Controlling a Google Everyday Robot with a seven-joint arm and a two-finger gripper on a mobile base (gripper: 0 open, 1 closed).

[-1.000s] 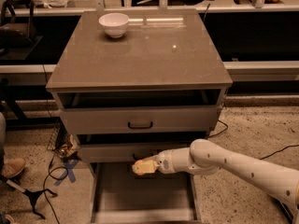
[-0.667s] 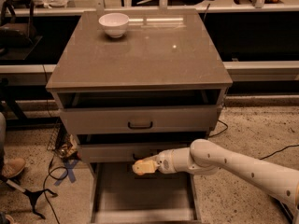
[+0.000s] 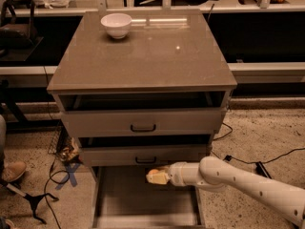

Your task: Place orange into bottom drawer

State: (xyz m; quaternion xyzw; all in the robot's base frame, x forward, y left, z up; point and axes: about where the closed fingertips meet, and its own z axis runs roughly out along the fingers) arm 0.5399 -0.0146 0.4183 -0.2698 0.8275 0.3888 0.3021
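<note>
The bottom drawer (image 3: 138,204) is pulled out at the foot of the cabinet, and its flat floor shows bare. My gripper (image 3: 157,176) reaches in from the right on a white arm (image 3: 238,180). It hangs over the rear part of the drawer, just below the middle drawer's front. Its tip points left. The orange is partly in view, held in my gripper. It does not lie on the cabinet top or on the drawer floor that shows.
A white bowl (image 3: 116,24) stands at the back left of the cabinet top (image 3: 143,61). The top drawer (image 3: 143,120) and middle drawer (image 3: 143,154), both with black handles, stand slightly open. Cables and a shoe (image 3: 12,171) lie on the floor at left.
My gripper has moved a little to the right and down over the bottom drawer. The drawers and the bowl have not moved.
</note>
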